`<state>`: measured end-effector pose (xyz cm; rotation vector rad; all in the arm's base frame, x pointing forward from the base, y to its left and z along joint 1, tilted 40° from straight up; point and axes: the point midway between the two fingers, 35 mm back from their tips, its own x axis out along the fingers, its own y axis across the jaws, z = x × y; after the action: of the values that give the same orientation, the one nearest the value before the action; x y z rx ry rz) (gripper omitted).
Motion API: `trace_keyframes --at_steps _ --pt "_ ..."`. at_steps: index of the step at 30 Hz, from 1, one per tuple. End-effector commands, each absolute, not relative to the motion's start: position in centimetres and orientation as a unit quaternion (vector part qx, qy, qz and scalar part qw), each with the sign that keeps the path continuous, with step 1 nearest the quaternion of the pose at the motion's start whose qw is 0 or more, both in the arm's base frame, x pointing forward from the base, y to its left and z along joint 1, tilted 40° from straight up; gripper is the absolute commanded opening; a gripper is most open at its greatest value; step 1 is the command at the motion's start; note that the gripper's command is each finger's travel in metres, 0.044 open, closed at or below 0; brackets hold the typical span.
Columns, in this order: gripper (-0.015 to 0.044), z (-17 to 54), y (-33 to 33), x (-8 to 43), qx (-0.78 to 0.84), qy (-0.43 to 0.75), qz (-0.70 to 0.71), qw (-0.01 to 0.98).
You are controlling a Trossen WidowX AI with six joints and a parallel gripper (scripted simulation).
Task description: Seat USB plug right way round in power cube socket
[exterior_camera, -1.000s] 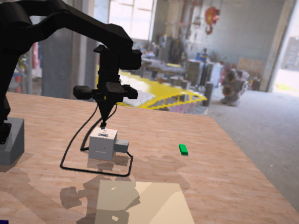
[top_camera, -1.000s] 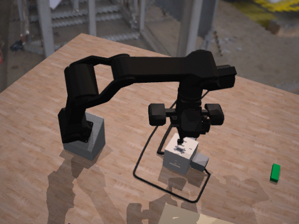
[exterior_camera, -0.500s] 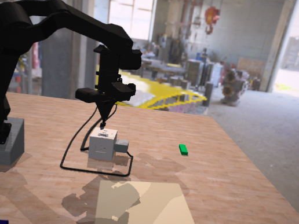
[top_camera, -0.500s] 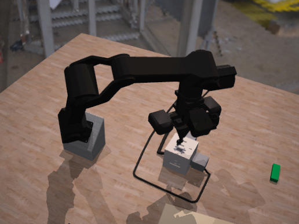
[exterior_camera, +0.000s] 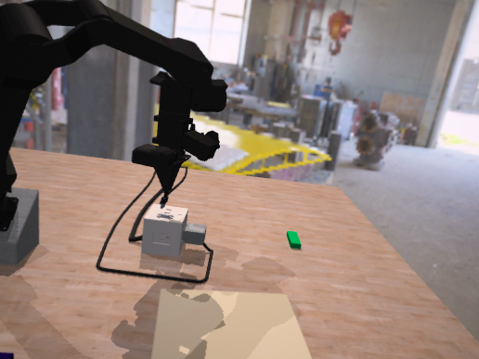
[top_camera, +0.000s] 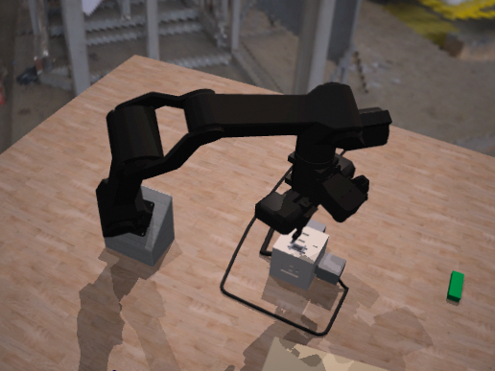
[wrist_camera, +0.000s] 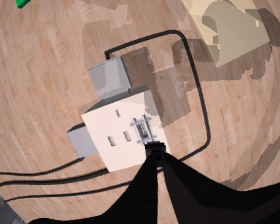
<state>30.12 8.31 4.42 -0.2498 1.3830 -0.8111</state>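
The white power cube (top_camera: 293,267) (exterior_camera: 160,237) (wrist_camera: 100,122) stands upright on the wooden table. The socket (top_camera: 297,247) (exterior_camera: 165,216) (wrist_camera: 142,130) on its top has a metal guide around it, and its dark slot shows in the wrist view with no plug in it. My gripper (top_camera: 299,233) (exterior_camera: 165,195) (wrist_camera: 158,160) points down and is shut on the USB plug (top_camera: 295,238) (exterior_camera: 164,200) (wrist_camera: 155,147), a small dark piece at the fingertips. The plug appears just above the cube's top, out of the socket. Which way round it faces cannot be told.
Grey blocky plugs (top_camera: 331,267) (exterior_camera: 195,234) (wrist_camera: 111,77) sit on the cube's sides, with black cables (top_camera: 273,315) (exterior_camera: 139,274) (wrist_camera: 200,92) looping around it. A green block (top_camera: 456,286) (exterior_camera: 293,239) (wrist_camera: 22,2) and a pale flat panel (exterior_camera: 260,323) (wrist_camera: 240,40) lie on the table.
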Motion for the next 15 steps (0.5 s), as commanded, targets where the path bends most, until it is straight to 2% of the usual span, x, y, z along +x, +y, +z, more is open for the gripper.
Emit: trace_keyframes --at_steps 1,15 --pt "0.0000 4.40 8.31 30.11 -0.144 0.635 -0.332 0.683" --pt "0.0000 4.40 8.31 30.11 -0.266 0.685 -0.211 0.645"
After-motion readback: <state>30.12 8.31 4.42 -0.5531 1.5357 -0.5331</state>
